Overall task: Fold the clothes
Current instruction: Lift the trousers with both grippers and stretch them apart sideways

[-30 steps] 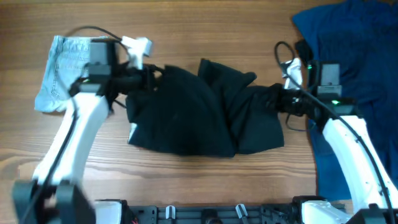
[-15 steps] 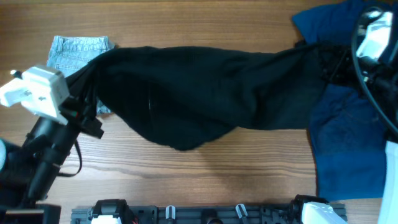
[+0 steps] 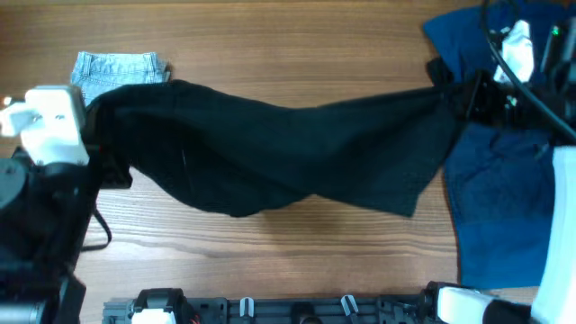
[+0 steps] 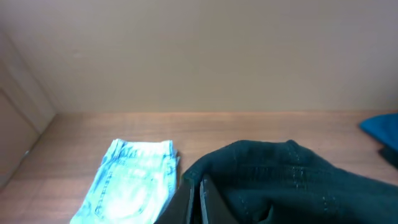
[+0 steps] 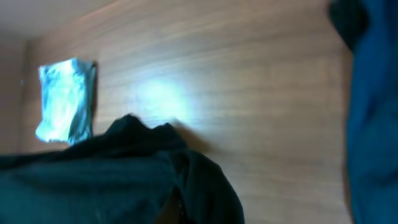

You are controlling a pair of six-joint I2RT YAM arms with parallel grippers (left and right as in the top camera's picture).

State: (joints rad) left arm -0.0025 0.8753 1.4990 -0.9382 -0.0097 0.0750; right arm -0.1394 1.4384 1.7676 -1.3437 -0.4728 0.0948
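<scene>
- A pair of black shorts (image 3: 288, 153) hangs stretched across the table (image 3: 297, 36), reaching from the left edge of the scene to the right, as seen from overhead.
- The left pincer (image 4: 200, 200) is pressed together on the left end of the black shorts. Its wrist view looks out across the table toward the wall, with black cloth along the lower right.
- The right pincer (image 3: 468, 97) pinches the opposite end, at the far right, where the cloth narrows to a bunched corner. Its fingers are buried in dark fabric, and its wrist view shows folds of black cloth along the near edge.
- Between the two pincers the fabric sags, its lowest fold drooping toward the near side, left of centre. Whether that fold touches the wood cannot be told.
- A small pair of light denim shorts (image 3: 119, 69) lies flat at the far left of the table, just beyond the left end of the black shorts. From overhead, its near edge is hidden beneath the black cloth.
- A royal-blue garment (image 3: 499, 180) is spread over the right side of the table, from the far edge toward the near edge. The right end of the black shorts hangs over its left border.
</scene>
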